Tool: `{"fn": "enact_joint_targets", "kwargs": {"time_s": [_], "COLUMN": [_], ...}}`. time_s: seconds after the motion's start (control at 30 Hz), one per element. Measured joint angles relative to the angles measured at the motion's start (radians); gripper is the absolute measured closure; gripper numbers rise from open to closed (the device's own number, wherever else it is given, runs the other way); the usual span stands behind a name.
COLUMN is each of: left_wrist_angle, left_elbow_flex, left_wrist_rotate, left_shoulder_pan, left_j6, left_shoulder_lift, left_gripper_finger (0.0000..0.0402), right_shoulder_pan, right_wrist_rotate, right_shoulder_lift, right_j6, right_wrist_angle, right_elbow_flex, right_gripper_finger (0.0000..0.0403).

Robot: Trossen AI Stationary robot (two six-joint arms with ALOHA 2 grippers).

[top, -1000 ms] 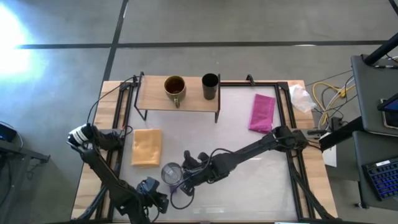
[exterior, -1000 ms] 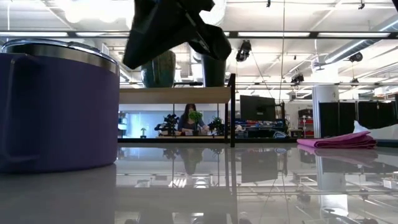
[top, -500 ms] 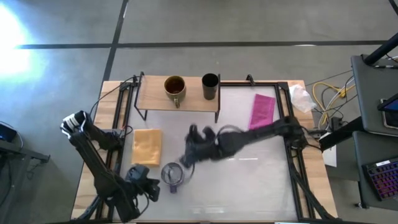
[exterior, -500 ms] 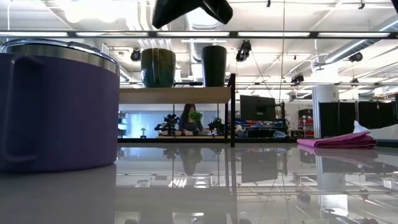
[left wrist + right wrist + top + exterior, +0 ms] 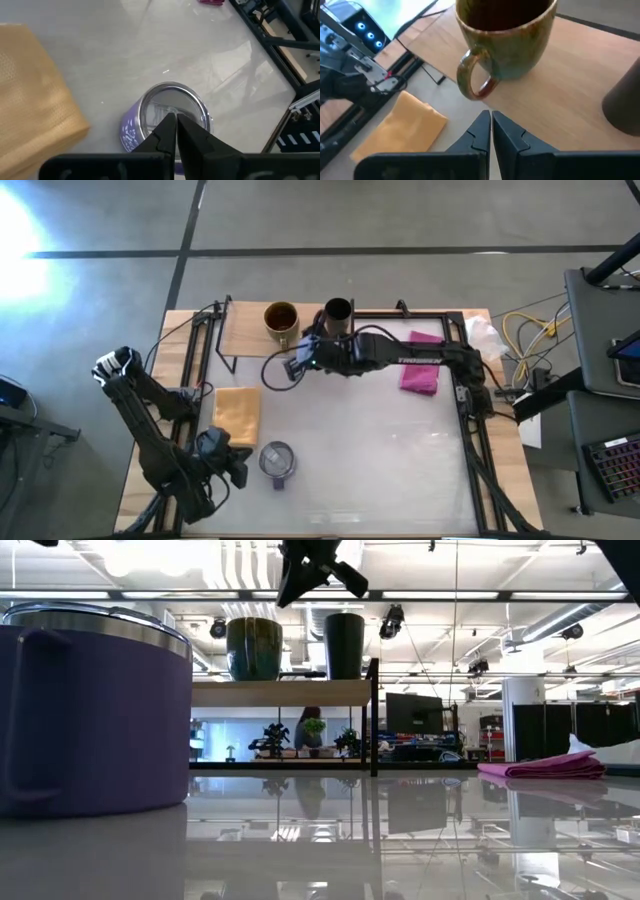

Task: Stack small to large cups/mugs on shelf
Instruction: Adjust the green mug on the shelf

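2 cups on shelf: black cup (image 5: 338, 317) and olive mug (image 5: 281, 321) standing side by side on the wood shelf (image 5: 245, 335), olive handle pointing toward the bench middle.
Purple mug (image 5: 276, 461): not on the shelf yet, upright on the bench (image 5: 400, 460) near the front, beside the yellow pad (image 5: 236, 416), far from the shelf.
Right pincer (image 5: 296, 366): up in the air at the shelf's front edge, close to the olive mug handle, fingers pressed together, holding nothing.
Left pincer (image 5: 175, 131): up in the air to the left of the purple mug, clear of its silvery top, fingers pressed together, holding nothing.
Worry 1: closed fingers so close to the olive handle; a small push forward could knock that mug over or slide it into the black cup.
Worry 2: closed fingers cannot take a mug; need to spread first, or just bump it.
Worry 3: purple mug big and smooth; a poor pinch on the rim could let it slip or tip on the shiny bench.
Worry 4: free room on the shelf only on the side past the olive mug; purple mug set too near the edge could fall off.
Pink cloth (image 5: 424, 362): off to the side under the right arm, not in the way.
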Motion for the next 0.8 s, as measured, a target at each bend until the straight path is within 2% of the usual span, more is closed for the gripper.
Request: {"fn": "enact_joint_targets", "kwargs": {"time_s": [0.33, 0.5, 0.8], "left_wrist_angle": [0.001, 0.002, 0.015], "left_elbow_flex": [-0.017, -0.017, -0.011], "left_wrist_rotate": [0.000, 0.000, 0.000], "left_shoulder_pan": [0.000, 0.000, 0.000], "left_j6": [0.001, 0.001, 0.004], "left_shoulder_lift": [0.025, 0.025, 0.026], "left_gripper_finger": [0.0402, 0.0402, 0.0402], "right_shoulder_pan": [-0.021, -0.026, -0.026], "right_wrist_rotate": [-0.010, -0.059, -0.007], "right_shoulder_lift": [0.010, 0.040, 0.063], "right_j6": [0.005, -0.019, -0.028], "right_wrist_angle": [0.028, 0.107, 0.125], "right_elbow_flex": [0.011, 0.010, 0.009], "right_gripper_finger": [0.0392, 0.0392, 0.0392]}}
